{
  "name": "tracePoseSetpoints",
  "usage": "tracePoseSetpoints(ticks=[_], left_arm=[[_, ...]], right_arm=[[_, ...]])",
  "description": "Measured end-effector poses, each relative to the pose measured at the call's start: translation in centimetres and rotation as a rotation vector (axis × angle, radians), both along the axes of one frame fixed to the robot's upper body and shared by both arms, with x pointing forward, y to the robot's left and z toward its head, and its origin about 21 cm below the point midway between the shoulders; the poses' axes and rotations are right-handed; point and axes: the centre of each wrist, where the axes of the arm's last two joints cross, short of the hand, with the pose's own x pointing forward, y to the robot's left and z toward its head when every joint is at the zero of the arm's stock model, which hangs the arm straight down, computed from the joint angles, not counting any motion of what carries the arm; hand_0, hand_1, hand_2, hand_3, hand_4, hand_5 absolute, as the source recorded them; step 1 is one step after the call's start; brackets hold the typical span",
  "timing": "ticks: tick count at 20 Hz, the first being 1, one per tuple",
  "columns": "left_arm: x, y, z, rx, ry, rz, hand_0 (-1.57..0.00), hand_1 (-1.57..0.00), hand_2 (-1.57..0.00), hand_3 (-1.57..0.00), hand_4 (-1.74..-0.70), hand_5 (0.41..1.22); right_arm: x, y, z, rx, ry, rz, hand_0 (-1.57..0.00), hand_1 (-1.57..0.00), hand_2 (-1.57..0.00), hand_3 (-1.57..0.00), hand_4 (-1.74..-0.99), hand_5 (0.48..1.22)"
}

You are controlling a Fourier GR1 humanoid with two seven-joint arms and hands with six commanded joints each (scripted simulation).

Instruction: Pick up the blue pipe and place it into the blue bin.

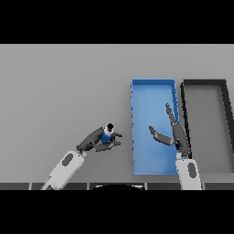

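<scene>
**Pipe in Hand, Transfer to Bin Pending**

While gripped left of frame centre, small blue pipe with dark end cap (108,134) enclosed by curled fingers of left hand (99,140). Judged lifted or about to be; not yet inside rectangular blue plastic bin (153,89) just to its right. Long axis roughly upright, dark end uppermost. Right hand (173,132) over bin's right side, fingers straight, spread, empty. Beside it, black bin (204,83).
</scene>
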Motion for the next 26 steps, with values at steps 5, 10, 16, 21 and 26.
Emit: tracePoseSetpoints(ticks=[5,10,16,21,26], left_arm=[[-0.5,-0.8,0.8,-0.024,-0.084,-0.002,-1.49,-1.51,-1.52,-1.51,-1.49,1.197],[0.1,-2.4,3.3,-0.154,-0.185,-0.021,-1.55,-1.55,-1.55,-1.55,-1.48,1.213],[0.5,-3.5,6.1,-0.134,-0.214,-0.064,-1.56,-1.57,-1.57,-1.57,-1.47,1.219],[0.4,-4.1,7.0,-0.133,-0.202,-0.096,-1.57,-1.57,-1.57,-1.57,-1.47,1.22],[0.5,-3.8,6.8,-0.125,-0.194,-0.098,-1.57,-1.57,-1.57,-1.57,-1.47,1.22]], right_arm=[[-0.1,0.3,0.0,-0.004,0.005,0.009,0.0,0.0,0.0,0.0,-1.16,0.554],[-0.2,-0.1,-0.1,-0.025,-0.002,-0.002,0.0,0.0,0.0,0.0,-1.138,0.552],[0.0,0.2,-0.2,-0.037,0.008,0.002,0.0,0.0,0.0,0.0,-1.124,0.569],[0.3,-0.7,0.1,-0.049,-0.003,0.007,0.0,0.0,0.0,0.0,-1.122,0.578],[1.9,-0.7,0.8,-0.061,0.001,0.067,0.0,0.0,0.0,0.0,-1.185,0.578]])
